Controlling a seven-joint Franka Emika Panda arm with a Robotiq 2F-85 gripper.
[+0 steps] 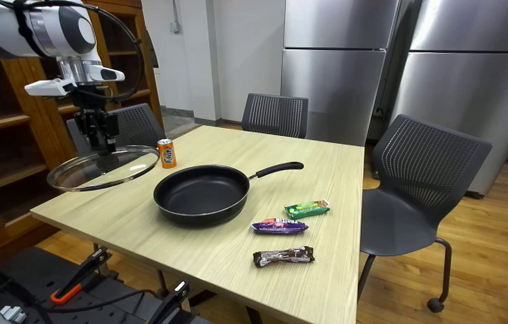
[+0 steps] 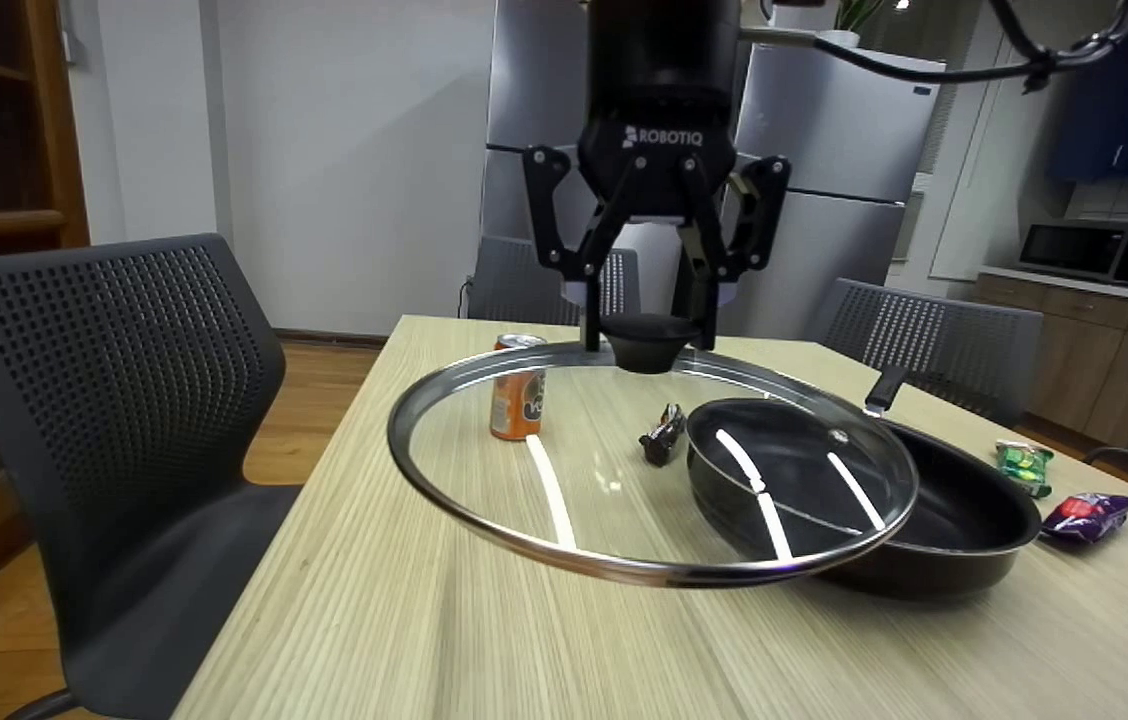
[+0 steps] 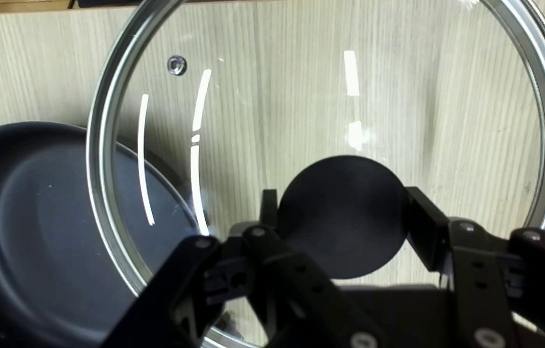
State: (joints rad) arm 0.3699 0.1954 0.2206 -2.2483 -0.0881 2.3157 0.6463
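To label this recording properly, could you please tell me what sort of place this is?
Probably a shared kitchen or break room: two refrigerators, a microwave and a table with chairs around it suggest that.

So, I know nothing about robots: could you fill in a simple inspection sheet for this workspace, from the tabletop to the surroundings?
Surface: pale wood-grain table.
Things in use: round glass lid with a metal rim, held off the table by its black knob; black frying pan, upright and uncovered.
Clutter: upright Fanta can; green-wrapped bar, purple-wrapped protein bar and brown-wrapped bar, lying apart from one another.
Grippers: one gripper, closed on the knob from both sides.
Cables: black cable looping beside the robot arm.
Surroundings: dark mesh-backed chairs, stainless-steel refrigerators, wooden cabinet, microwave.
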